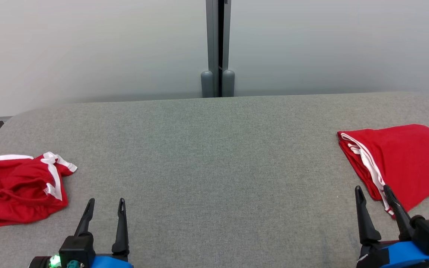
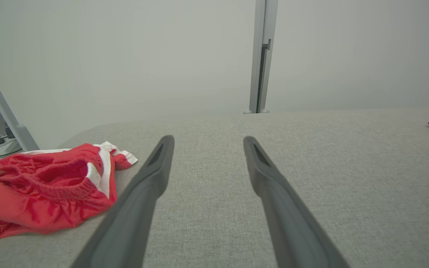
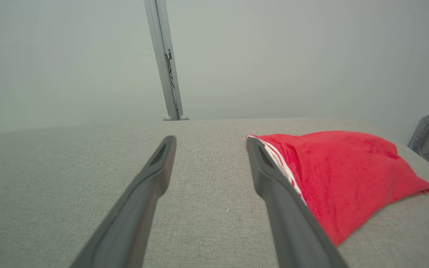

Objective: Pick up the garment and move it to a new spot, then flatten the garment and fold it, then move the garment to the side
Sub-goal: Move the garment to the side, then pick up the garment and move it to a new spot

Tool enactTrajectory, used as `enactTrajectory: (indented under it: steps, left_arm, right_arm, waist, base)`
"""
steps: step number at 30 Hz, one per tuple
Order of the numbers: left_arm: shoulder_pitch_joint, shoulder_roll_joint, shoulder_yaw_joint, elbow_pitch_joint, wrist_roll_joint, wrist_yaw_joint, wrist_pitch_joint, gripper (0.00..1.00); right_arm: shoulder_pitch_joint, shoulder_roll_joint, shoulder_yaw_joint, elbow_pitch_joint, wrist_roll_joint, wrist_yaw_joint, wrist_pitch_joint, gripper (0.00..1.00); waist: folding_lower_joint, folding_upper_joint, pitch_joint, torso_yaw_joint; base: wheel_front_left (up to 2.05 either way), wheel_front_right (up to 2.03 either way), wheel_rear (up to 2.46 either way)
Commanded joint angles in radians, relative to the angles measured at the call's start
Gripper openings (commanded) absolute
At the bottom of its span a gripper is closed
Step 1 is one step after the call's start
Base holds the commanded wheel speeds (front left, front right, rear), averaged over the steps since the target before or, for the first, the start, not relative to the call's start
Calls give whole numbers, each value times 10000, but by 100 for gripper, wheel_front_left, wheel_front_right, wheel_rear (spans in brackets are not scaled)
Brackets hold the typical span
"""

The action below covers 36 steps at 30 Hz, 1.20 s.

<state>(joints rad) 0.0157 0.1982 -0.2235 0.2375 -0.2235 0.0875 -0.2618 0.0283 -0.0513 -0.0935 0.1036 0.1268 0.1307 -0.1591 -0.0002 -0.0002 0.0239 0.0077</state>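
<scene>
Left tool (image 1: 106, 200) and right tool (image 1: 372, 187) hang over the near edge of the grey counter (image 1: 214, 149), both released with fingers spread wide and holding nothing. By the left edge I see a crumpled red garment (image 1: 13, 190) with white trim, just beside the left tool but apart from it. A folded red garment (image 1: 404, 160) lies at the right edge; the right tool's outer finger crosses its near corner, and I cannot tell if they touch.

No text, brand, number or sign can be read. Any marking on the crumpled red garment (image 1: 13, 190) or the folded red garment (image 1: 404, 160) is too small to be made out.
</scene>
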Motion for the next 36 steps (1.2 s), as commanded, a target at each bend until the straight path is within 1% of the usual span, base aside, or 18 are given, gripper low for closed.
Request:
enactTrajectory:
  steps: [1, 11, 27, 32, 36]
  left_arm:
    - [112, 57, 9, 43, -12, 23, -41, 100]
    - [311, 226, -59, 233, -122, -54, 122, 100]
    - [35, 352, -232, 237, -100, 46, 100, 100]
    - [-102, 358, -244, 172, -118, -2, 40, 100]
    - [-373, 358, -205, 142, -171, -58, 17, 100]
  right_arm:
    - [218, 1, -9, -96, 66, 2, 23, 100]
    - [918, 0, -10, -471, 165, 2, 372, 100]
    - [992, 1, 7, -549, 254, 2, 356, 100]
    - [1034, 1, -25, -639, 227, 2, 331, 100]
    - [1007, 1, 34, -880, 218, 2, 409, 100]
  waist:
    - [2, 2, -98, -64]
    - [2, 2, -402, -64]
    - [2, 2, -429, -55]
    - [2, 2, -381, 167]
    - [2, 2, -264, 630]
  base:
    - [0, 0, 0]
    - [0, 0, 0]
    - [0, 0, 0]
    - [0, 0, 0]
    - [0, 0, 0]
